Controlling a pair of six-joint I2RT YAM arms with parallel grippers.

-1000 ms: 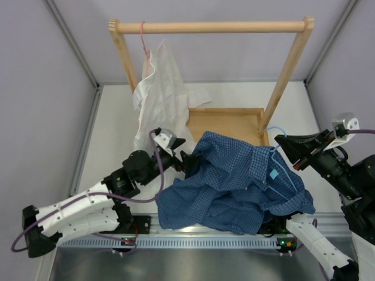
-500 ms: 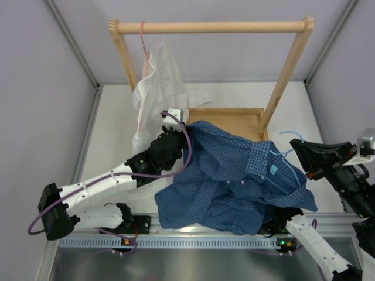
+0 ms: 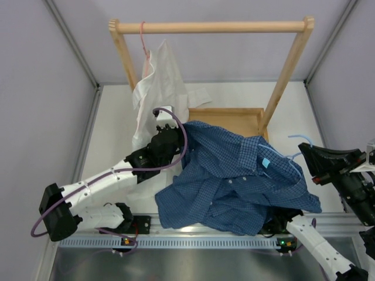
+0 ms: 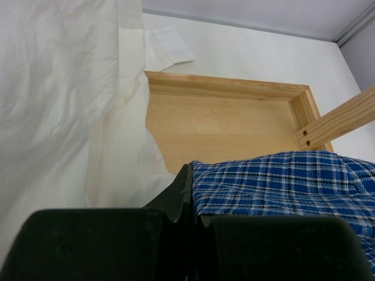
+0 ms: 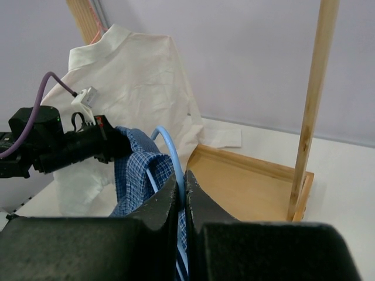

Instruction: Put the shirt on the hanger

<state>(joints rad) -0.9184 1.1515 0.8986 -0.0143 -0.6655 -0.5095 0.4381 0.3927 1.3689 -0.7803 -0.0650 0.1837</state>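
Observation:
The dark blue checked shirt [image 3: 234, 181] is held up between both arms, draped over the front of the table. Its left shoulder edge [image 4: 275, 181] is pinched in my left gripper [image 3: 176, 130], which is shut on the fabric [image 4: 193, 196]. The light-blue wire hanger [image 3: 296, 146] pokes its hook out by the collar on the right. My right gripper [image 3: 313, 165] is shut on the hanger's hook [image 5: 174, 158], with the shirt [image 5: 137, 175] hanging over the wire below it. Most of the hanger is hidden inside the shirt.
A wooden rack [image 3: 211, 26] stands at the back with a white shirt [image 3: 158, 88] on a pink hanger [image 3: 142, 38]. Its wooden base tray [image 3: 234, 120] lies under the blue shirt. White shirt fabric [image 4: 64, 105] hangs close on the left gripper's left.
The left gripper reached to the shirt's left shoulder and shut on it. The right gripper pulled the hanger rightward, spreading the shirt.

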